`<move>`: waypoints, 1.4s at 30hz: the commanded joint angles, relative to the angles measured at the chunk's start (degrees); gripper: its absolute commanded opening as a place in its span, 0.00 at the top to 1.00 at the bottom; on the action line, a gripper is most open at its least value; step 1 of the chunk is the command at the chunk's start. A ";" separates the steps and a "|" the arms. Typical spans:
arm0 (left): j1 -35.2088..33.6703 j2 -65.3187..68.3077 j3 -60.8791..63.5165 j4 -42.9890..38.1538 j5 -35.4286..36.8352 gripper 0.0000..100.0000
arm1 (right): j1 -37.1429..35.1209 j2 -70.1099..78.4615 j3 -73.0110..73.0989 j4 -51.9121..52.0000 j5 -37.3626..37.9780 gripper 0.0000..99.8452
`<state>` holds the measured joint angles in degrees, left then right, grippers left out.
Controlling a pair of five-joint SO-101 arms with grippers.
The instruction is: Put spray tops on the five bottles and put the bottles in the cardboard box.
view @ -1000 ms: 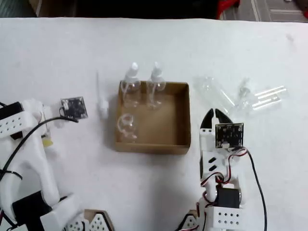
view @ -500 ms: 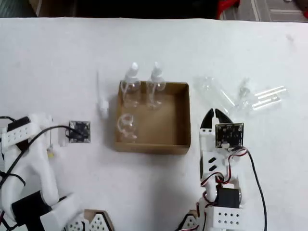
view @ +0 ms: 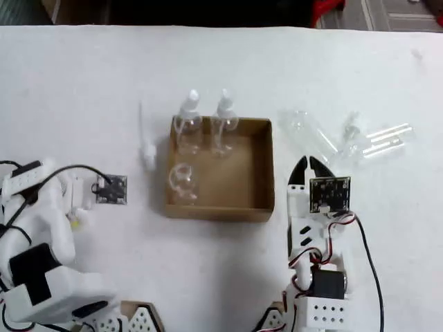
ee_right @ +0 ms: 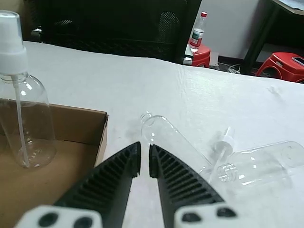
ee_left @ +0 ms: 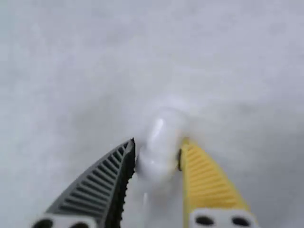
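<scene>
The cardboard box (view: 263, 169) sits mid-table. Two clear bottles with spray tops (view: 187, 123) (view: 223, 119) stand at its back wall, and a topless bottle (view: 181, 181) stands in its front left. A loose spray top (view: 147, 151) lies just left of the box. Two topless bottles (view: 310, 133) (view: 377, 140) and a spray top (view: 351, 128) lie to the box's right. My left gripper (ee_left: 156, 154) points down at the table's left, shut on a white spray top (ee_left: 159, 142). My right gripper (ee_right: 145, 159) rests slightly open and holds nothing, right of the box, near a lying bottle (ee_right: 166, 135).
White cloth covers the table (view: 83, 83). Beyond the far edge are a dark chair frame (ee_right: 109, 23) and red stools (ee_right: 297, 64). Open cloth lies behind the box and at the far left.
My left arm has swung toward the front edge and slightly right, its wrist lowering over the cloth. The right arm and the bottles have not moved.
</scene>
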<state>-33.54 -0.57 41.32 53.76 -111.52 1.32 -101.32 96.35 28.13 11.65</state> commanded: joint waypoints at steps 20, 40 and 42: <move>16.40 -0.13 -44.04 48.18 36.22 0.98 | -0.22 0.04 0.62 0.40 0.88 0.98; 26.86 -30.81 -51.60 43.96 78.95 0.98 | -0.22 0.04 0.62 0.40 0.88 0.98; 26.95 -32.57 -52.04 44.66 83.25 0.98 | -0.22 0.04 0.62 0.40 0.88 0.98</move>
<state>-7.69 -29.05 -7.65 97.71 -37.32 1.32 -101.32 96.35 28.13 11.65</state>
